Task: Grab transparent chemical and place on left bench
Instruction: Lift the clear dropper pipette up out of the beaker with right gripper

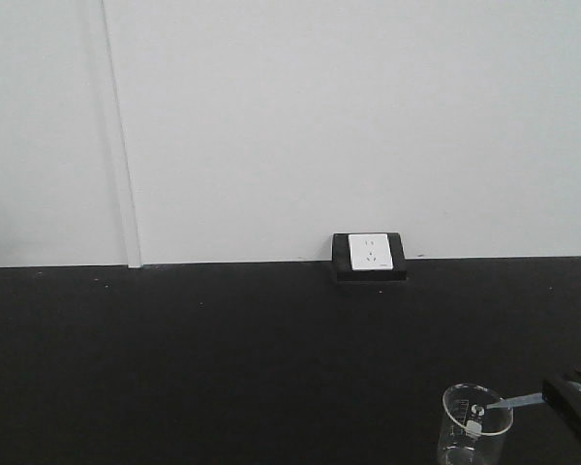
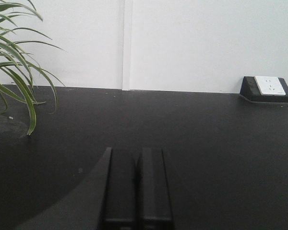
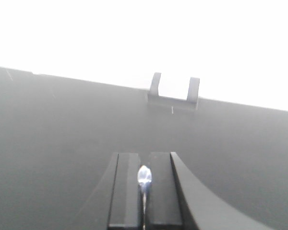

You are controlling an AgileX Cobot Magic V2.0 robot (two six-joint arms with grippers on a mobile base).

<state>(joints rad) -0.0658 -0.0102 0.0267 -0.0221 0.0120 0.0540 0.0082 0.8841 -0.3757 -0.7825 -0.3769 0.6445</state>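
Note:
The transparent chemical (image 1: 462,438), a small clear glass beaker with faint marks, stands on the black worktop (image 1: 223,358) at the bottom right of the front view. A thin pale spatula (image 1: 518,399) reaches from my right gripper (image 1: 571,392) over the beaker's rim, its white tip inside. In the right wrist view my right gripper (image 3: 144,155) is shut on that shiny spatula (image 3: 144,175); the beaker does not show there. My left gripper (image 2: 137,151) is shut, with nothing in it, low over the worktop. The left bench is out of view.
A white wall socket in a black housing (image 1: 370,251) sits at the back edge of the worktop, also seen as the socket (image 2: 270,86) at the right of the left wrist view. A green long-leaved plant (image 2: 14,62) stands at the far left. A plain white wall backs the worktop.

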